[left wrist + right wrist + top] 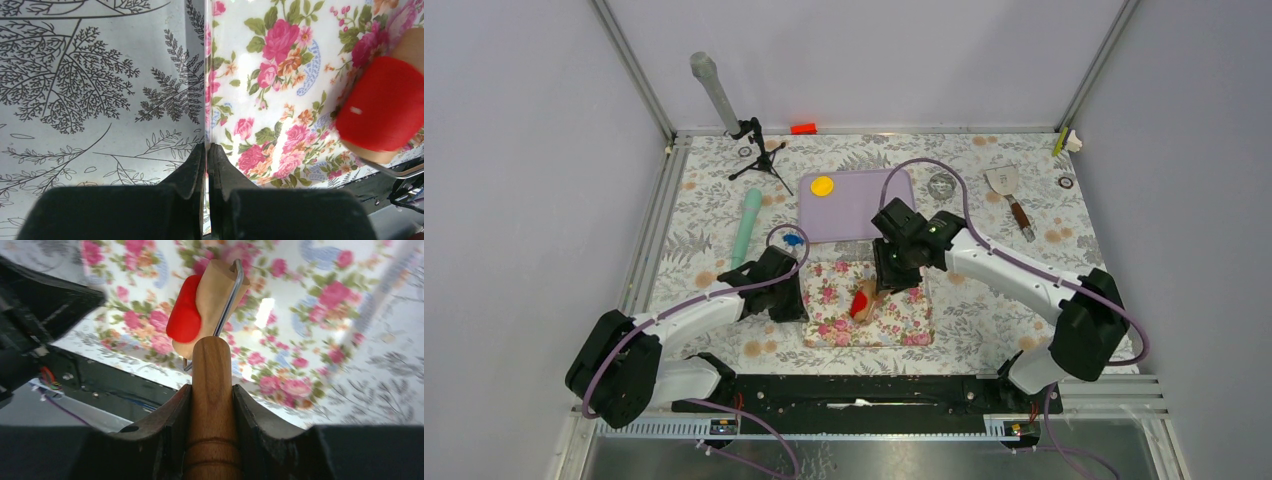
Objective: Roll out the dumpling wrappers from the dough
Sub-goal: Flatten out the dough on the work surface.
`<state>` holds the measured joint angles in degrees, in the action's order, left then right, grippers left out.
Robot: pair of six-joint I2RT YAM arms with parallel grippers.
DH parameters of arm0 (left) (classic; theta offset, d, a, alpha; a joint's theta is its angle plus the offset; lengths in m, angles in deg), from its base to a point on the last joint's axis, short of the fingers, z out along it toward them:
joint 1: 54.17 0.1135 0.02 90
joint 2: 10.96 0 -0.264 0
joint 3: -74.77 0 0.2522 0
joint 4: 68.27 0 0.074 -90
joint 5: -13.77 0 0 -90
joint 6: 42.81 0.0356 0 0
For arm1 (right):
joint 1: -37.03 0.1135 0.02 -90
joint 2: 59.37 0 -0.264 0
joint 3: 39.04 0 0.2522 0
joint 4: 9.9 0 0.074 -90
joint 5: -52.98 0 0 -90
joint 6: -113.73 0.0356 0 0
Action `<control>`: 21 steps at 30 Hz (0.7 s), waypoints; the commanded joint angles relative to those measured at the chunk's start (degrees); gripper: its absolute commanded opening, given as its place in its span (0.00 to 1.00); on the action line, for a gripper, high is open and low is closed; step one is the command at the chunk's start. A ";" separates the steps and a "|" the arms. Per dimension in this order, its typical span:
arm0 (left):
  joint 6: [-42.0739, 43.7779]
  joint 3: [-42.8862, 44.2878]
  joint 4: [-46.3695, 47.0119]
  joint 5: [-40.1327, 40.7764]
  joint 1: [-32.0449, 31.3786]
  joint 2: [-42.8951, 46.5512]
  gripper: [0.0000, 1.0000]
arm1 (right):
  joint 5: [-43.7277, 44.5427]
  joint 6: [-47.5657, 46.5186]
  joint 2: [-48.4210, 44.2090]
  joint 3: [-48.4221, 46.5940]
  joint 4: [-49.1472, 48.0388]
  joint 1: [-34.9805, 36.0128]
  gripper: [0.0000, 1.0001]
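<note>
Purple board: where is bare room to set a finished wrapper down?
Most of the purple board is bare, right of the yellow wrapper. Tablecloth between spatula and right arm is free too. The floral mat is crowded: roller, dough, left gripper, right gripper.

The roller point(212, 405) has a turned wooden handle, warm brown with a satin sheen. Its drum point(220, 285) is paler bare wood and its thin wire point(231, 295) frame is bright metal. The dough point(184, 315) is smooth red clay, nearly matt. The floral mat point(280, 75) is glossy and throws white glare. The table point(75, 75) has a smooth fern-print cover with a faint sheen. The jaws of the left gripper point(206, 147) and right gripper point(212, 387) are matt black plastic. The lilac board point(864, 215) looks like smooth matt plastic. The spatula point(1004, 180) has a metal blade and a wooden handle.
</note>
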<state>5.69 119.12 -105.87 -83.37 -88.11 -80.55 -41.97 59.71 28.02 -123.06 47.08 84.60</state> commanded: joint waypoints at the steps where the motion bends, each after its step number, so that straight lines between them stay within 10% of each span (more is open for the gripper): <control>1: 0.27 1.05 -0.26 0.38 0.38 1.60 0.00 | 11.87 -2.33 -3.46 -3.12 11.47 -1.78 0.00; 21: 0.54 1.04 1.33 -1.35 0.36 -0.26 0.00 | 2.54 -2.19 -5.36 -0.09 4.85 -5.17 0.00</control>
<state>5.74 119.12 -106.00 -83.85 -88.00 -80.90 -38.05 58.32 22.23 -118.47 52.15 79.10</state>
